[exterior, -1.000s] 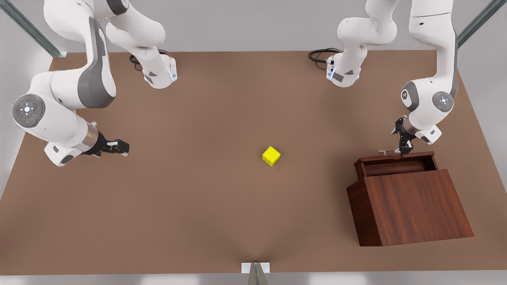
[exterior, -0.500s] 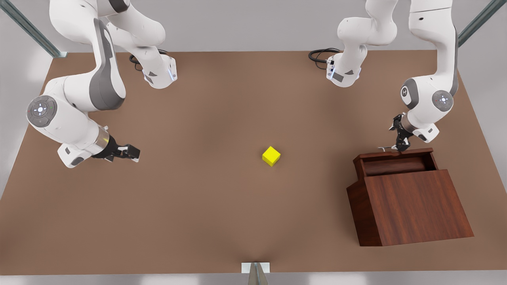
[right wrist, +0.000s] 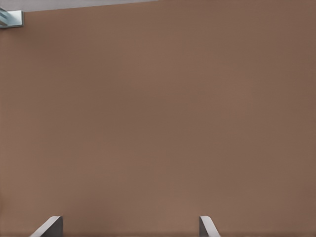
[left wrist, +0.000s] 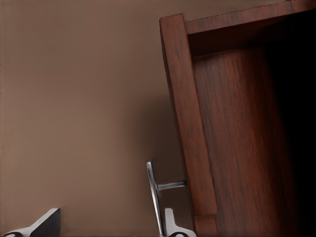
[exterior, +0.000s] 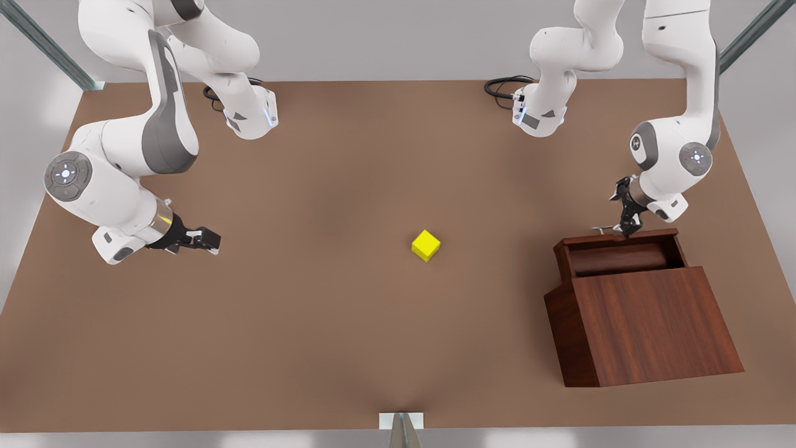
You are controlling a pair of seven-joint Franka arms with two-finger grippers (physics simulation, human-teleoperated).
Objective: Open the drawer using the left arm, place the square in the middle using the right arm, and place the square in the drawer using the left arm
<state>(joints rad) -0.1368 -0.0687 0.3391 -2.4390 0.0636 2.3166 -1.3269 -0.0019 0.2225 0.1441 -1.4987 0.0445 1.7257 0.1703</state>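
- Yellow and small, the square (exterior: 426, 245) sits alone on the bare brown tabletop (exterior: 348, 336), well apart from the cabinet (exterior: 647, 323) and on the side of it toward the front view's left.
- Dark reddish wood makes up the cabinet; its drawer (exterior: 619, 252) stands pulled out on the far side, away from the camera, with the tray's inside visible.
- Beside the drawer's front hangs the left gripper (exterior: 627, 225), at the thin silver handle (exterior: 602, 229). In the left wrist view the handle (left wrist: 157, 195) passes just beside one fingertip (left wrist: 170, 223), while the other fingertip stands well off, so the jaws are spread wide and grip nothing.
- Far from the cabinet, beyond the square, the right gripper (exterior: 208, 239) waits high over the tabletop; in the right wrist view its fingertips (right wrist: 49, 227) are wide apart, with only bare table (right wrist: 158, 123) between them.
- Two arm bases stand at the table's far edge.
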